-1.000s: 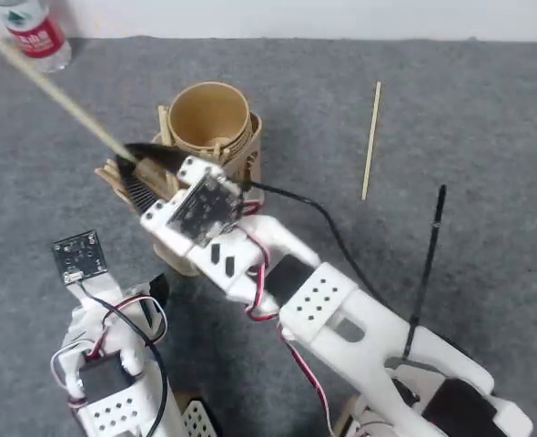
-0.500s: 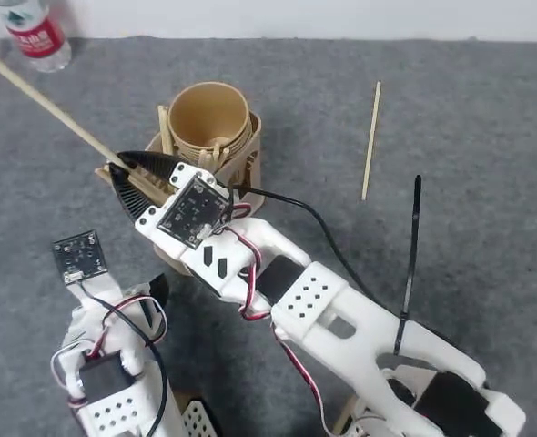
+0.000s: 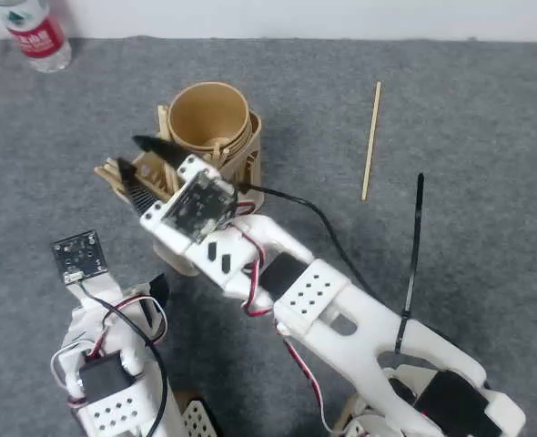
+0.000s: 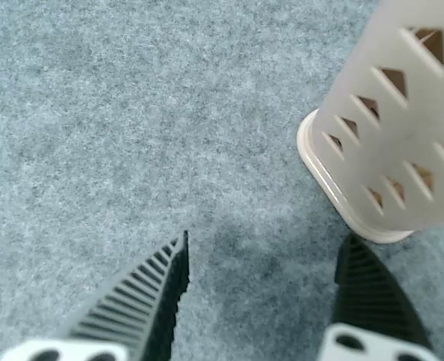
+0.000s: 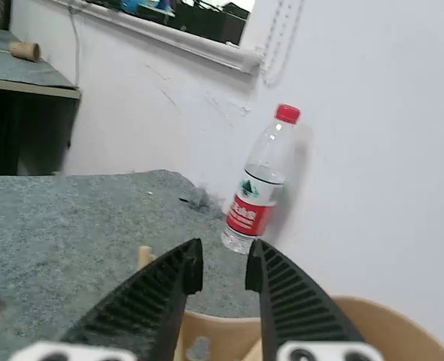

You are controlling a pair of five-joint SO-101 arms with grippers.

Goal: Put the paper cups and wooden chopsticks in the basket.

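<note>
A tan slotted basket [image 3: 250,162] stands at the back middle of the grey carpet with stacked paper cups [image 3: 209,114] inside it. Wooden chopstick ends [image 3: 112,173] stick out at its left side. One wooden chopstick [image 3: 370,141] lies on the carpet to the right. My right gripper [image 3: 146,168] hangs over the basket's left edge, open and holding nothing; the right wrist view shows its fingers [image 5: 223,263] slightly apart above a cup rim [image 5: 380,316]. My left gripper [image 4: 266,252] is open just over the carpet, beside the basket's foot [image 4: 387,135].
A water bottle [image 3: 34,32] with a red label stands at the back left by the wall, also the bottle [image 5: 260,180] in the right wrist view. A black strap [image 3: 412,250] rises from the right arm. The left arm [image 3: 105,364] sits at the front left.
The long chopstick that stuck out to the upper left from the right gripper is gone from it. The fingers have spread apart over the basket. The left arm has not moved.
</note>
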